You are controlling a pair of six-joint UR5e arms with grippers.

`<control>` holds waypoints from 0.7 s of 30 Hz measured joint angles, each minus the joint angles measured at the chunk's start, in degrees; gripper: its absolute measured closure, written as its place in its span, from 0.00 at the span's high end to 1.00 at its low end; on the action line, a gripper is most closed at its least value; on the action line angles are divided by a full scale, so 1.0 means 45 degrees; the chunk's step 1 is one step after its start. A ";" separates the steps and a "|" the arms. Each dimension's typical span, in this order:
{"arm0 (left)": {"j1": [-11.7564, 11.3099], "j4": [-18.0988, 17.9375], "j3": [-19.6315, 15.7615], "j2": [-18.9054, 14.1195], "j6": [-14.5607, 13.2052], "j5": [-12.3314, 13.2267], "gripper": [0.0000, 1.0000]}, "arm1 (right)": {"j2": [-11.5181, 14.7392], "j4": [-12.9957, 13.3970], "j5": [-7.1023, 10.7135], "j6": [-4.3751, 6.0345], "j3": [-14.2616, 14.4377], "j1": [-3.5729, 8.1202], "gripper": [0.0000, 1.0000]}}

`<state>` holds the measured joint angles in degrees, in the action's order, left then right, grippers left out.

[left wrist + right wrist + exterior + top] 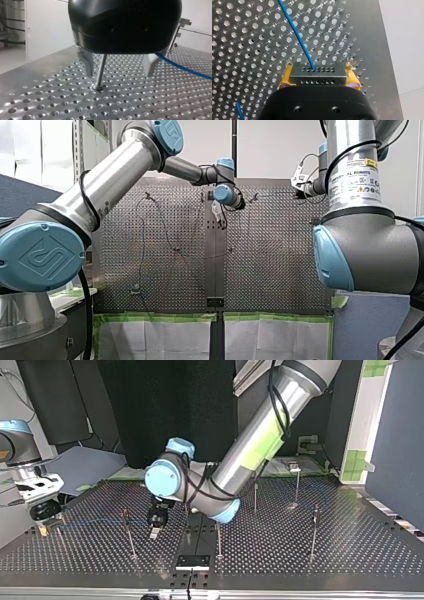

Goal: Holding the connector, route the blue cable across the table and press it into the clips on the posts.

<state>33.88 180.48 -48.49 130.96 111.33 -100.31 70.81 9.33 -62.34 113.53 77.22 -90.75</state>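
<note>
R tool: closed on connector, yellow pads on both ends of the block.
Connector: dark block w/ rows of small holes, held just above worktop, near its edge at top view's left.
Cable: blue, leaves connector's middle, runs straight away from R tool over the holes. A 2nd short bit shows beside R tool's body.
Cable, top view: goes low over worktop from R tool toward a post near L tool. Can't tell if it sits in that post's clip.
L tool: open, metal fingers well apart, gripping nothing, tips just over worktop.
L tool place: mid-worktop, arm reaching past centre toward R tool's side.
Post, L wrist view: thin rod seen in the gap btwn fingers, foot on worktop, neither finger touching it.
Cable, L wrist view: passes beside one finger, off the worktop, not touching L tool.
Other posts: several upright, spread over worktop at top view's right.
</note>
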 joint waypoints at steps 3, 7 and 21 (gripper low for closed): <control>0.0087 0.0338 0.0000 -0.0019 -0.0121 -0.0193 1.00 | 0.0000 0.0000 0.0009 -0.0005 0.0000 0.0000 0.00; 0.0204 0.0796 0.0000 -0.0053 -0.0341 -0.0604 1.00 | -0.0001 0.0000 0.0079 -0.0009 0.0000 -0.0001 0.00; 0.0730 0.1320 -0.0975 -0.1263 -0.0559 -0.0518 1.00 | -0.0013 -0.0014 0.0196 0.0023 0.0002 -0.0040 0.00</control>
<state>37.17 186.42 -52.88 125.28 108.82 -102.64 70.75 9.26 -61.46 113.63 77.23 -90.93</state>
